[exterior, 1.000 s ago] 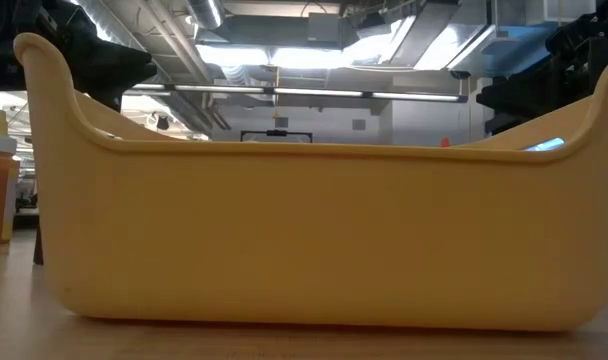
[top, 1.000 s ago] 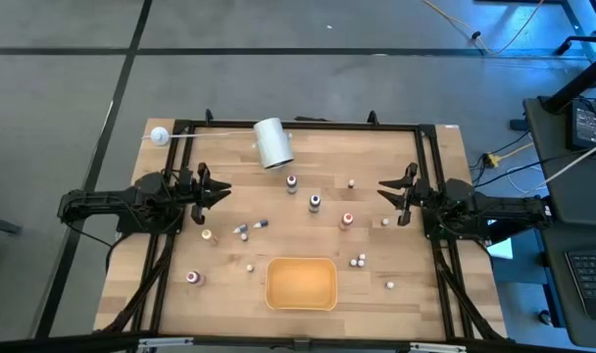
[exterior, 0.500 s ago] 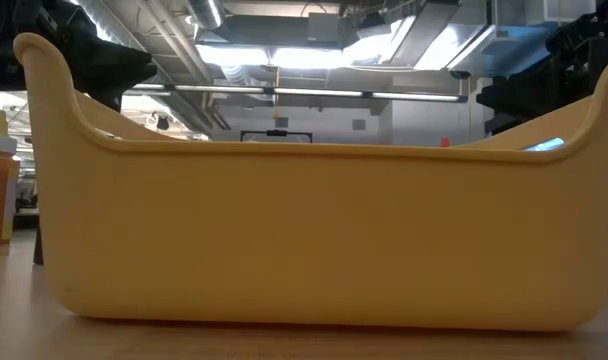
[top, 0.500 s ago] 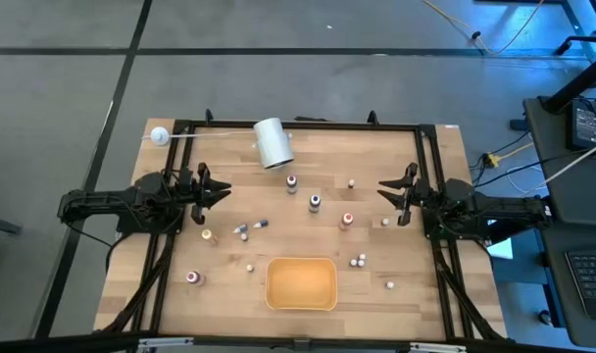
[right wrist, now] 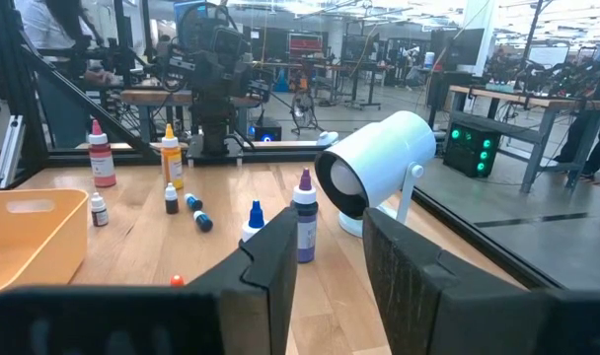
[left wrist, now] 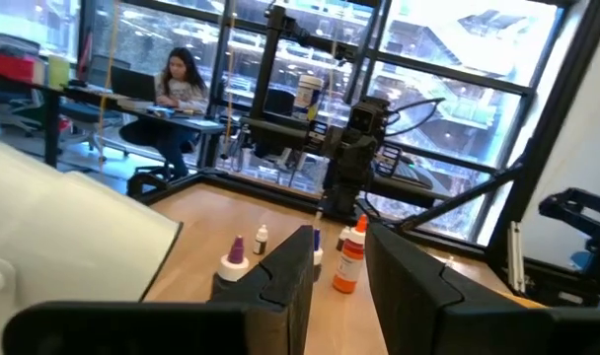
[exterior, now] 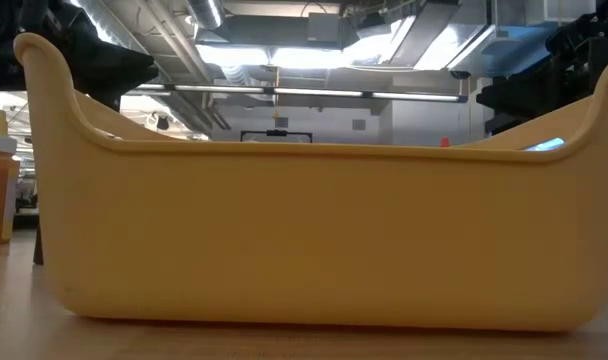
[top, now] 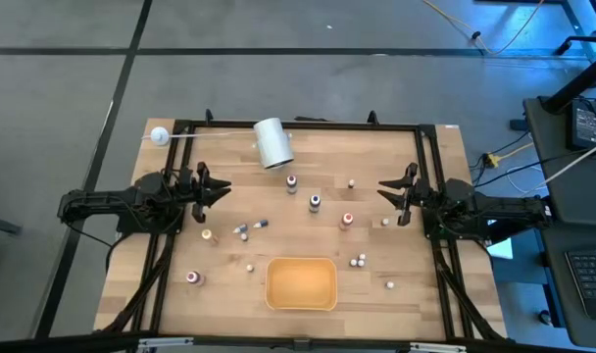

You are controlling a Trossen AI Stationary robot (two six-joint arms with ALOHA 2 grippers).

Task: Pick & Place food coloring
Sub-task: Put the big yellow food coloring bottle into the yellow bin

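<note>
Several tiny food coloring bottles are scattered over the wooden table: a purple-capped one (top: 315, 203), red-capped ones (top: 291, 182) (top: 347, 220) and an orange-capped one (top: 207, 235) stand upright. Two (top: 251, 228) lie on their sides. The right wrist view shows a purple-capped bottle (right wrist: 305, 222) and a blue-capped one (right wrist: 253, 222) close ahead. My left gripper (top: 224, 192) (left wrist: 337, 247) hovers at the table's left side. My right gripper (top: 381, 193) (right wrist: 330, 237) hovers at the right side. Both point level toward the middle, a narrow gap between the fingers and nothing in it.
A yellow tray (top: 301, 283) (exterior: 314, 230) sits near the front edge, in the middle. A big white lamp stands at the far side. Beside it a white ball on a thin rod (top: 159, 136) reaches past the far left corner. A person sits beyond the table (left wrist: 182, 79).
</note>
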